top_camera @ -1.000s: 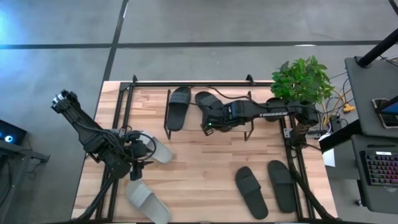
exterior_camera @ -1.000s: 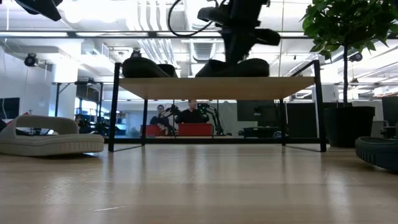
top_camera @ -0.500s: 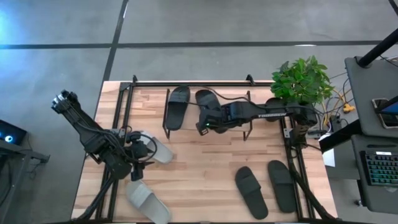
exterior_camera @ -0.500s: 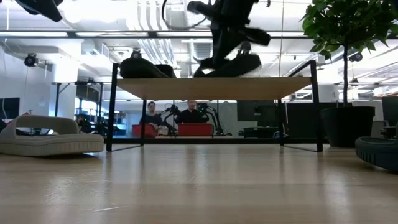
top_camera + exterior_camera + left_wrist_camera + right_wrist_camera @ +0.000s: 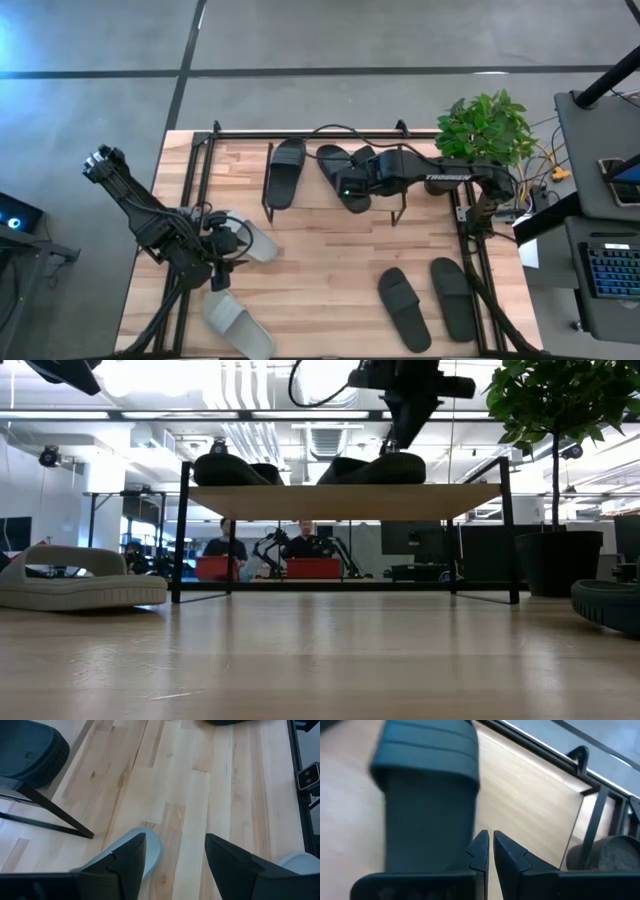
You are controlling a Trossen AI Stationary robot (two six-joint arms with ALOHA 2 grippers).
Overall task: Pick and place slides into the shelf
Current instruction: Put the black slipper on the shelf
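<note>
The shelf (image 5: pixel 340 501) stands at the table's far side with two dark slides lying on its top board (image 5: pixel 287 172) (image 5: pixel 338 172). My right gripper (image 5: pixel 348 191) (image 5: pixel 490 849) is shut beside the right-hand slide (image 5: pixel 427 795), at its long side; nothing sits between the fingers. In the low view it comes down from above onto that slide (image 5: pixel 375 468). My left gripper (image 5: pixel 226 246) (image 5: pixel 175 860) is open just over a light grey slide (image 5: pixel 252 240) at the table's left. A second light grey slide (image 5: pixel 238 325) and two dark slides (image 5: pixel 404 308) (image 5: pixel 455 298) lie soles down on the table. My right gripper's shut fingers (image 5: pixel 480 851) stand against the long side of the dark slide (image 5: pixel 462 845) on the shelf top, coming slanting from above. Whether they touch it I cannot tell. The slide lies flat on the board.
A potted plant (image 5: pixel 485 130) stands at the table's far right corner beside the shelf. Black frame rails run along the table's left and right edges. Bare wood lies open in the table's middle (image 5: pixel 320 270). People sit in the room behind the shelf (image 5: pixel 305 545).
My right gripper has moved toward the table's right edge along the shelf. The dark slide beside it stood tipped up on the board half a second ago and now lies flat on the shelf top. My left arm has kept still.
</note>
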